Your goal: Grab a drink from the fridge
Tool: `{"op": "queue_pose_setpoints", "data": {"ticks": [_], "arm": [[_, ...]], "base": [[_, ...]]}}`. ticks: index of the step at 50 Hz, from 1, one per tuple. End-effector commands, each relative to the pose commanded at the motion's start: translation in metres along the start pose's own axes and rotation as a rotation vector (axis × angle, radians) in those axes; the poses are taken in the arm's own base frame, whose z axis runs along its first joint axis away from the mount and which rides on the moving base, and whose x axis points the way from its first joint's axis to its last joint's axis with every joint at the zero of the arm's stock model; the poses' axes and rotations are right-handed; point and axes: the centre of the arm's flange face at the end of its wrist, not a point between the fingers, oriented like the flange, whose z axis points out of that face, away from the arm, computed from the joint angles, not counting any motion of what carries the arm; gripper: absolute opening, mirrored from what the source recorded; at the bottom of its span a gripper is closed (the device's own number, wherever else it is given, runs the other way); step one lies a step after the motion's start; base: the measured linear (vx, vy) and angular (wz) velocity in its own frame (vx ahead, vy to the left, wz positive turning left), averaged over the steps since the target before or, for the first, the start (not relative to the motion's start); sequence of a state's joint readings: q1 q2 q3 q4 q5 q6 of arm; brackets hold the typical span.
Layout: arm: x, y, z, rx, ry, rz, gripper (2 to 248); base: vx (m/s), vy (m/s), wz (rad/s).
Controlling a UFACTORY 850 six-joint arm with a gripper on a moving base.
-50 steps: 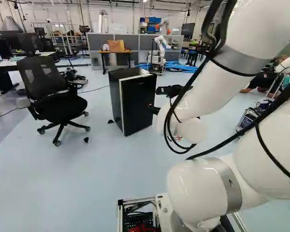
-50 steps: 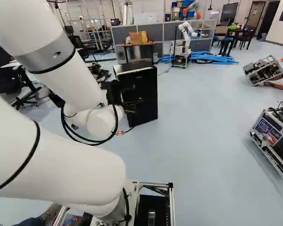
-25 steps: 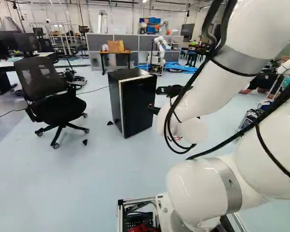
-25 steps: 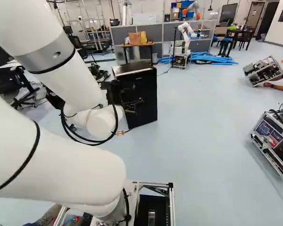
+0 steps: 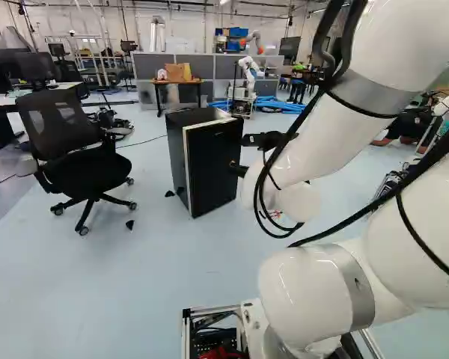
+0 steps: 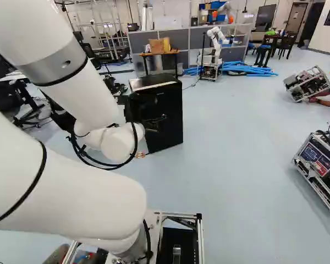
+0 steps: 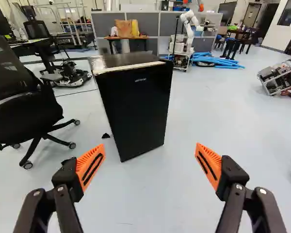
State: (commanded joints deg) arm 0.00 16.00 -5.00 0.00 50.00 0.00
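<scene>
Left base view: the black fridge (image 5: 215,164), the task's thing, stands upright on the pale floor (image 5: 172,284) ahead of the base, its dark front turned partly toward the arm (image 5: 303,149). The tool (image 5: 236,168) reaches out near the fridge's right edge there, seen partly side-on. In the wrist view the tool (image 7: 149,146) is spread wide, its two orange pads (image 7: 90,167) well apart and angled inward, with nothing held between them — just floor. The fridge lies ahead, beyond the fingertips, apart from both; a pale strip runs along its upper front edge.

A black office chair (image 5: 82,149) stands at the left of the left base view, beside the fridge with floor between them. One small black wedge (image 5: 130,224) lies near the chair, another (image 7: 105,136) near the fridge's foot. Behind the fridge, a brown box (image 7: 123,28) sits on a tabletop (image 7: 126,38) — and near it stands another robot (image 6: 215,41), white, with blue tubes (image 6: 245,69) on the floor beside it.
</scene>
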Motion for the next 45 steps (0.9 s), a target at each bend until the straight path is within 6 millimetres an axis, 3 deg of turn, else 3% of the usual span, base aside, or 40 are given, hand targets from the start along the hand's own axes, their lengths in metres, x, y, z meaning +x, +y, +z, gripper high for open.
{"op": "queue_pose_setpoints", "data": {"ticks": [45], "arm": [[0.0000, 0.0000, 0.0000, 0.000, 0.000, 0.000, 247]], "base": [[0.065, -0.020, 0.008]]}}
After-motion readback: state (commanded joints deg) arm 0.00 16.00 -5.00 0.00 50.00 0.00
